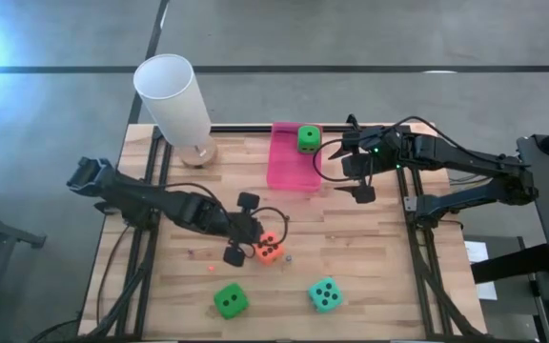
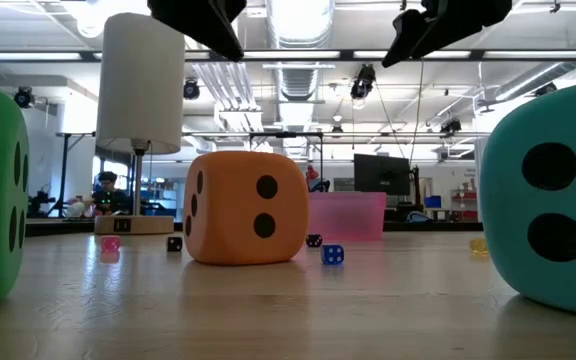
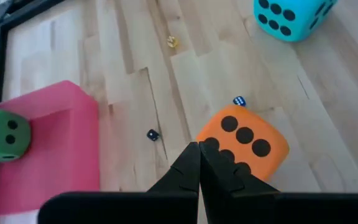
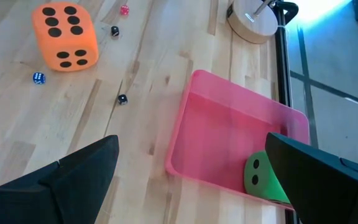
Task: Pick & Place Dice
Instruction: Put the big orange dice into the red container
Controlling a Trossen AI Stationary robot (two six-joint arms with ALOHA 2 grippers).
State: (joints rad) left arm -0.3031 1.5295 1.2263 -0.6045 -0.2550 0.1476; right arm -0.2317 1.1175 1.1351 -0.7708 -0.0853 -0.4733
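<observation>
An orange die [image 1: 269, 249] rests on the wooden table, left of centre. A green die [image 1: 230, 300] and a teal die [image 1: 325, 294] sit near the front edge. Another green die [image 1: 308, 139] lies in the far corner of the pink tray [image 1: 289, 173]. My left gripper [image 1: 238, 251] is shut and hovers just left of the orange die [image 3: 244, 146], above it; in the low view only dark arm parts show at the top of the picture, over the die [image 2: 243, 207]. My right gripper [image 4: 191, 186] stands open in the air by the tray's right side [image 1: 348, 173].
A white lamp [image 1: 172, 95] on a round wooden base stands at the far left, beside the tray. Tiny dice lie scattered on the wood: a blue one [image 3: 239, 101], a black one [image 3: 152, 134] and a yellow one [image 3: 172, 42]. Black frame rails run along both table sides.
</observation>
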